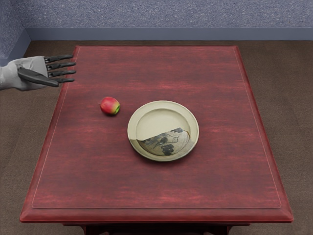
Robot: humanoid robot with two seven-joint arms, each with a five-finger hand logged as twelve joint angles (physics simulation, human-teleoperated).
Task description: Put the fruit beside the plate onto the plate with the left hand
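My left hand (44, 72) hangs over the far left corner of a table (146, 186), the arm coming in from the left edge in a pale grey, smooth-looking shell. The fingers (61, 58) are dark, jointed and slender. They reach straight out toward the table's middle, lightly fanned and holding nothing, with the thumb lying across below them.

The fruit (110, 105) sits on the tabletop well apart from my hand. It is a small round piece with glossy red skin that turns yellow-green on its right side. It lies just beside the plate (163, 104), off the plate's upper left rim, with a narrow strip of wood showing between the two.

The plate is round and shallow, cream to pale olive, with a broad flat rim and a sunken well. It looks like glazed ceramic. Dark brushwork covers the lower part of the well, and I cannot make out what it depicts or read any writing in it.

The tabletop is reddish-brown wood with streaky grain, a thin inset line running near its edges and a rounded lip. Beneath it is a brown, carpet-like floor (293, 98). Behind it is a speckled blue-grey wall (171, 12).
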